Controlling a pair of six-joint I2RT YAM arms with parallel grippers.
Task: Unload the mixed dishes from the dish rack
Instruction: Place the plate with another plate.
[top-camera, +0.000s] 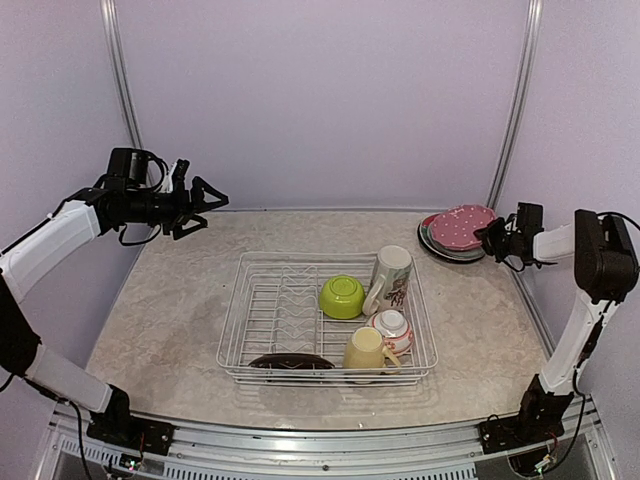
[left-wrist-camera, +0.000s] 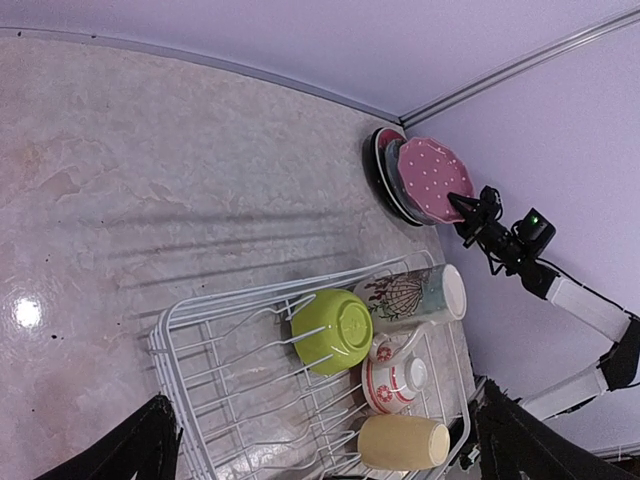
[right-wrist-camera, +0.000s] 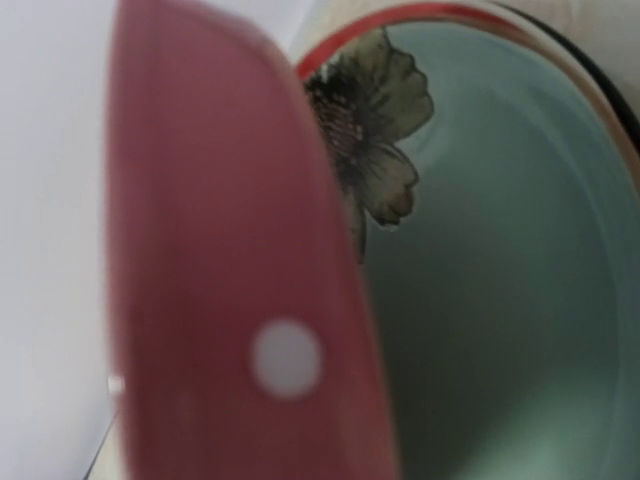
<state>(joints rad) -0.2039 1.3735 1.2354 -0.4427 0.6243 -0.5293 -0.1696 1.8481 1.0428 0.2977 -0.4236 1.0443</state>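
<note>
The dish rack (top-camera: 232, 310) stands mid-table. In it are a lime-green bowl (top-camera: 342, 296), a tall cream printed mug (top-camera: 390, 278), a small white-and-red bowl (top-camera: 392, 328), a pale yellow mug (top-camera: 368, 350) and a dark red plate (top-camera: 290, 362) at its near wall. My right gripper (top-camera: 492, 236) is shut on the right rim of the pink dotted plate (top-camera: 460, 226), which lies tilted on a plate stack (top-camera: 440, 250) at the back right. The right wrist view is filled by that pink rim (right-wrist-camera: 220, 250) and a teal plate (right-wrist-camera: 500, 250). My left gripper (top-camera: 205, 205) hangs open and empty, high at the back left.
Purple walls with metal rails close the back and both sides. The left wrist view looks down on the rack (left-wrist-camera: 165, 330) and the plate stack (left-wrist-camera: 385, 185) against the right wall. Bare marble tabletop (top-camera: 170, 300) lies left of the rack.
</note>
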